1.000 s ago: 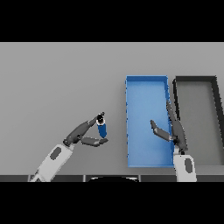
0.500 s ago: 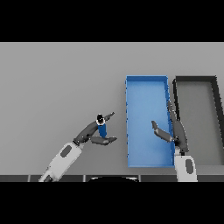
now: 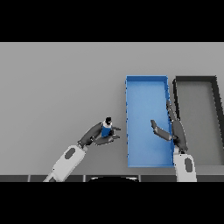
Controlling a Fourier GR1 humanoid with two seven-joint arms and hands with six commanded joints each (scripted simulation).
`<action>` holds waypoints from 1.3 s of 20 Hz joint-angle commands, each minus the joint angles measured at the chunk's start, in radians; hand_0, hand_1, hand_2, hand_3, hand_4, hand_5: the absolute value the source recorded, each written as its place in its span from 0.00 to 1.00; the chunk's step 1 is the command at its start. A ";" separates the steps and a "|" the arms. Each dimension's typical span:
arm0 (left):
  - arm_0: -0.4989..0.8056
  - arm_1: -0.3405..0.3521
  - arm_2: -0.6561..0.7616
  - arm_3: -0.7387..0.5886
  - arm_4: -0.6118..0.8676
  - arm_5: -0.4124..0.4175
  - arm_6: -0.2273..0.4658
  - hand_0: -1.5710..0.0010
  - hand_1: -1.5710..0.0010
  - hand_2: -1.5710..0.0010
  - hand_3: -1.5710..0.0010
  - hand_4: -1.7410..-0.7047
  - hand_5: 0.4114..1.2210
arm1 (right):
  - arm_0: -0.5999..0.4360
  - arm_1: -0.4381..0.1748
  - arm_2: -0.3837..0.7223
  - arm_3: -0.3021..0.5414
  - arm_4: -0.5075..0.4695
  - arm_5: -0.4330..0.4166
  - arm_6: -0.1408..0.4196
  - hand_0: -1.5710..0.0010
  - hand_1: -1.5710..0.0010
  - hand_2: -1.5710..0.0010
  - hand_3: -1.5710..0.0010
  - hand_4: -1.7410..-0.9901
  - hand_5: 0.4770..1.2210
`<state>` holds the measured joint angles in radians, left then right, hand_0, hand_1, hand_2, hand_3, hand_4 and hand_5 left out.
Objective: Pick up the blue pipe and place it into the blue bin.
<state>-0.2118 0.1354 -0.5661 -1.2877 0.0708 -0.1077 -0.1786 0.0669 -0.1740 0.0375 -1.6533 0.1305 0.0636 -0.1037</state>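
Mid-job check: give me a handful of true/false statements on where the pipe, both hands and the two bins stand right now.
1. The left hand is curled round the blue pipe. True.
2. The blue pipe already lies in the blue bin. False: it is held left of the bin, outside its wall.
3. The right hand grips the pipe. False: it holds nothing, its fingers relaxed over the blue bin's right side.
4. The dark grey bin stands to the right of the blue bin. True.
5. The dark grey bin holds a second pipe. False: no pipe shows in it.
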 commanded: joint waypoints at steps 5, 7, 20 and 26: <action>-0.032 -0.030 0.024 -0.039 -0.023 0.033 -0.001 0.07 0.06 0.05 0.05 0.25 0.96 | -0.016 0.004 -0.004 0.015 -0.011 0.005 0.014 1.00 1.00 1.00 1.00 0.70 0.20; -0.035 -0.034 0.033 -0.072 -0.015 0.024 -0.029 0.04 0.04 0.03 0.03 0.26 0.97 | -0.017 -0.003 -0.009 0.014 -0.018 0.012 0.000 1.00 1.00 1.00 1.00 0.68 0.21; -0.089 -0.067 0.027 -0.258 -0.020 -0.035 0.132 0.00 0.00 0.00 0.00 0.26 1.00 | 0.020 -0.010 -0.006 -0.009 0.025 -0.018 -0.030 1.00 1.00 1.00 1.00 0.79 0.22; -0.095 -0.079 0.051 -0.219 -0.047 -0.055 0.111 0.00 0.00 0.00 0.00 0.26 1.00 | 0.251 0.124 0.062 -0.194 0.164 -0.185 0.008 1.00 1.00 1.00 1.00 0.73 0.22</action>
<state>-0.3069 0.0560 -0.5153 -1.5065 0.0235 -0.1644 -0.0694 0.3184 -0.0489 0.0996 -1.8465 0.2949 -0.1209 -0.1008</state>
